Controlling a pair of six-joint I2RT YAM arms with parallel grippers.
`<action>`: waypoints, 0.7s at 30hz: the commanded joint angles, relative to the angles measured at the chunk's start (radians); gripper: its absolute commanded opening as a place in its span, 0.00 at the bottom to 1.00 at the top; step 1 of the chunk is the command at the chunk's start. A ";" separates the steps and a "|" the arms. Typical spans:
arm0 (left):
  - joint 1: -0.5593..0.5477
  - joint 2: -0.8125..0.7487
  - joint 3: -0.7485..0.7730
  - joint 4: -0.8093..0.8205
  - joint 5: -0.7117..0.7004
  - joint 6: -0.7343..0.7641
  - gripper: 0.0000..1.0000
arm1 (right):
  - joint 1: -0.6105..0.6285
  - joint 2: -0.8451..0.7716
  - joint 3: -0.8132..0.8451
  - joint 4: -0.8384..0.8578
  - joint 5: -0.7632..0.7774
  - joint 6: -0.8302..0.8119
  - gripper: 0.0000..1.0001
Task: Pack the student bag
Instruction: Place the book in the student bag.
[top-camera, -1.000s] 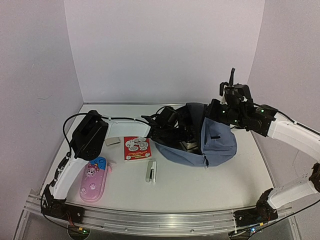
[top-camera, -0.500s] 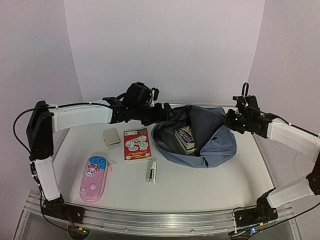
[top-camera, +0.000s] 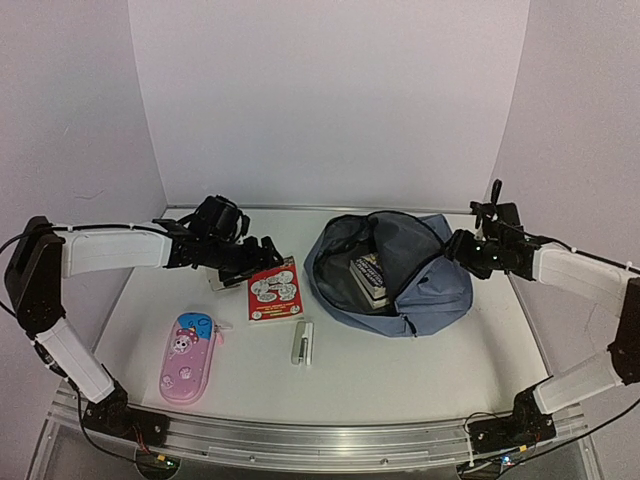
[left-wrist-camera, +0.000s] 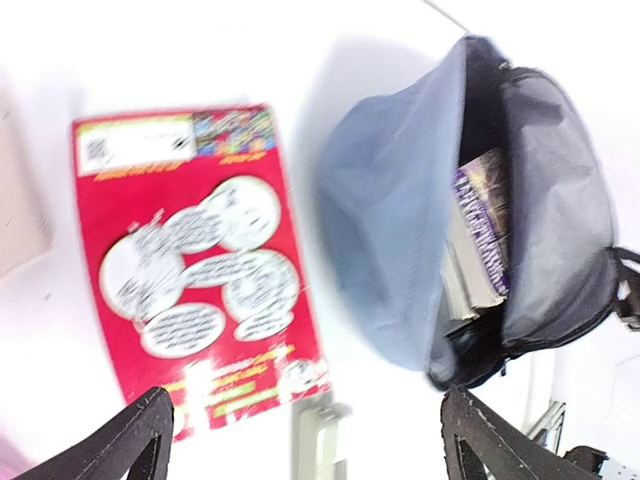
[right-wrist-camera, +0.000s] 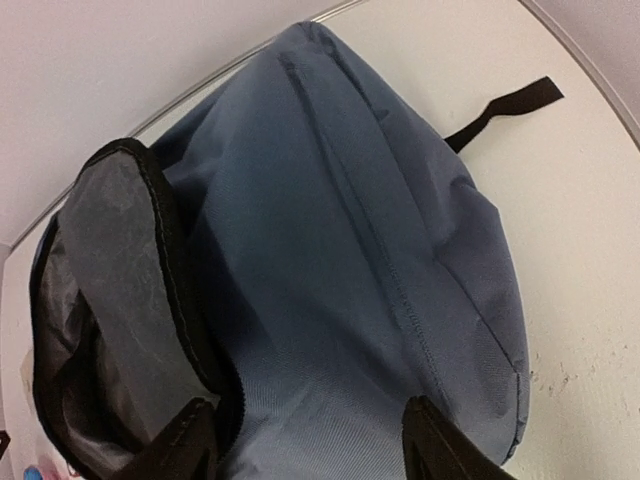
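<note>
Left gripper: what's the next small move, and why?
Probably lower the left gripper onto the red booklet: it hangs open over the booklet, which lies unpacked beside the open backpack, where a book already sits.

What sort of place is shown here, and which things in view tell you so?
Probably a robot test bench, not a classroom: a white table boxed in by plain walls, two robot arms fixed to a metal rail, and school things laid out, a backpack, booklet and pencil case.
</note>
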 joint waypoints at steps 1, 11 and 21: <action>0.028 -0.095 -0.030 0.006 -0.002 -0.012 0.94 | 0.000 -0.151 0.009 0.025 -0.176 -0.029 0.75; 0.094 -0.121 -0.091 0.005 0.023 -0.007 0.97 | 0.058 -0.328 0.090 0.027 -0.353 0.044 0.88; 0.134 -0.064 -0.150 0.093 0.087 -0.052 0.97 | 0.503 -0.046 0.187 0.151 -0.117 0.131 0.76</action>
